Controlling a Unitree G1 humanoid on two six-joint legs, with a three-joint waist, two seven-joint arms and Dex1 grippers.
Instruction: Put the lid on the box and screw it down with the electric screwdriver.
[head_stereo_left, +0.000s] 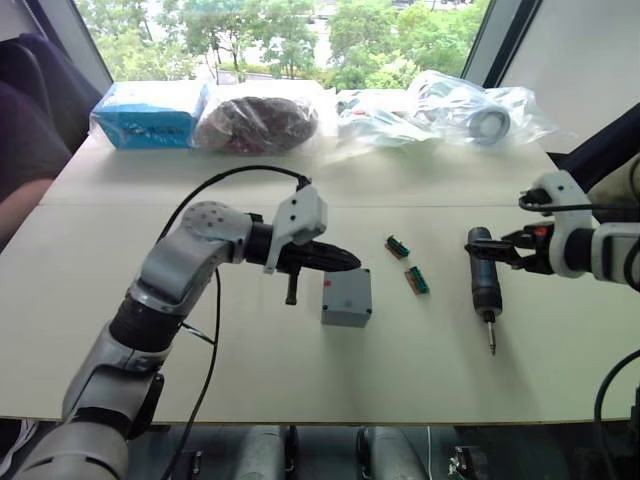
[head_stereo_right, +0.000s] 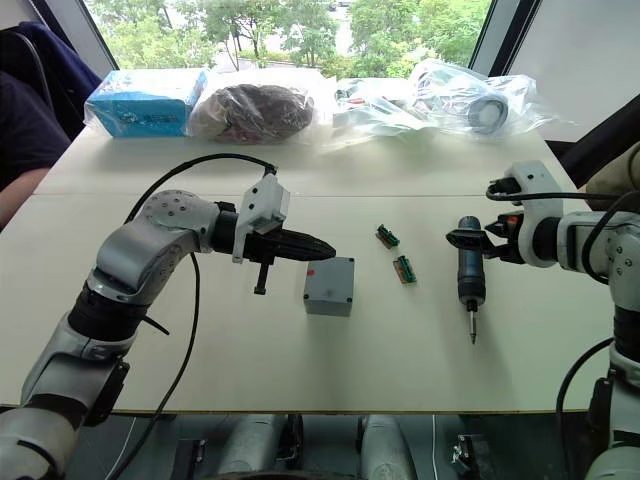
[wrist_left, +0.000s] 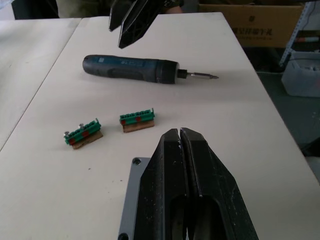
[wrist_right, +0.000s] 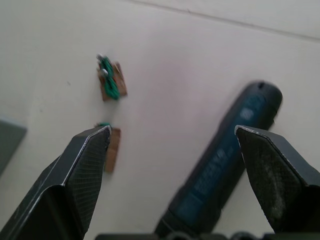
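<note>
- risk: right gripper (head_stereo_right: 470, 240) has its fingers spread wide, hovering well above the butt end of the electric screwdriver (head_stereo_right: 469, 275). gripping that far back would likely leave the long body and bit tipping downward once lifted.
- risk: the screwdriver body is round and lies flat on the table (head_stereo_right: 560, 360). uneven finger contact could roll it aside rather than seat it.
- risk: left gripper (head_stereo_left: 345, 263) has its fingers pressed together, holding nothing, tip over the near-left edge of the box (head_stereo_left: 347, 297). it is well above the box, not touching. a push lower down could slide the box, since nothing visibly fixes it.
- risk: two small green connectors (head_stereo_left: 408, 265) lie between box and screwdriver. a sweep of either arm might scatter them.
- box: small, square, grey, near the table's centre, with a red mark on its left-facing side. its top looks closed and flat. the left wrist view shows a flat grey plate with a corner hole (wrist_left: 131, 200), so the lid seems already on; no separate lid made out. whether screws sit in the holes: too small to tell.
- screwdriver: dark blue-black, pen-shaped, right of the connectors, thin metal bit pointing toward the robot, well apart from the box.
</note>
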